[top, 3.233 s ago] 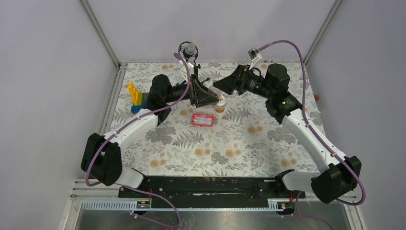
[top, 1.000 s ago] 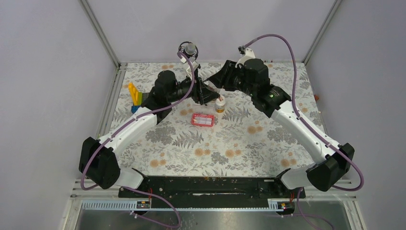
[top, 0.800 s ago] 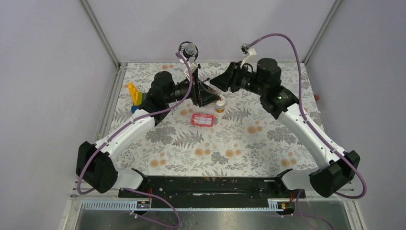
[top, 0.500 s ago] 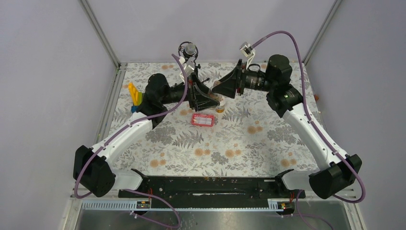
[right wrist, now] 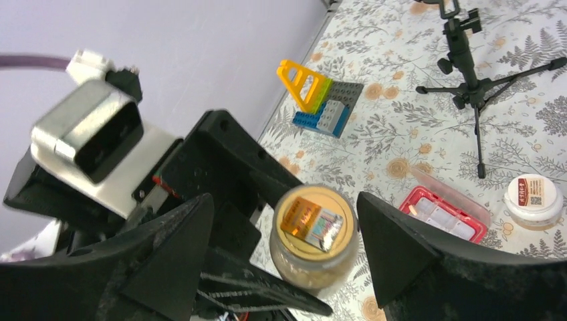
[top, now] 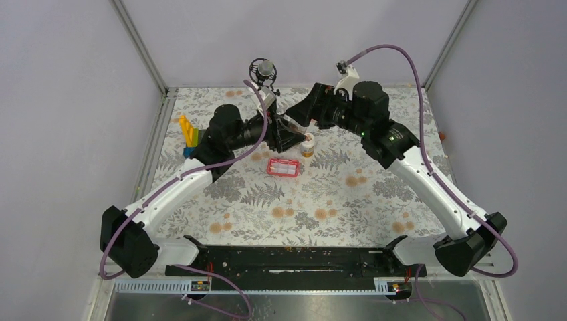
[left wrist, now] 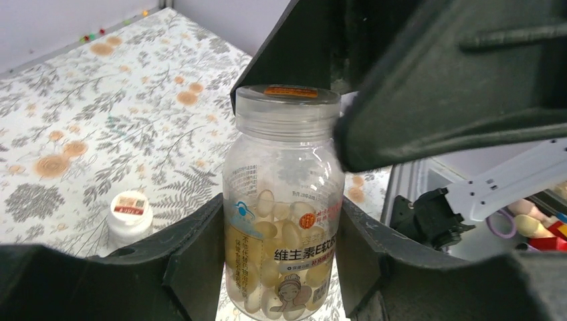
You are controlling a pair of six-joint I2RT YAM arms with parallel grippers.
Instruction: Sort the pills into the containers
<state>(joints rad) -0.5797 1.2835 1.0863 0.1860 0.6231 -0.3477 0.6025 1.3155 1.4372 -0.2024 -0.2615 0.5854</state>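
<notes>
The left fingers (left wrist: 194, 267) are clamped on the body of the clear bottle (left wrist: 284, 221), one on each side, below its cap (right wrist: 314, 224). Pale pills (left wrist: 271, 234) fill its lower half. The right fingers (right wrist: 401, 247) stand wide apart, flanking that cap without touching it. The cap lies straight ahead between them, and the bottle's long axis runs along the right arm's line of approach. That arm looks placed to grip and twist the cap. The bottle hangs above the flowered desk (top: 348, 200). The pink box (right wrist: 444, 217) and the white-capped bottle (right wrist: 533, 198) rest near each other below, with a toy-brick block (right wrist: 321, 107) and a small tripod (right wrist: 468, 73) further off.
</notes>
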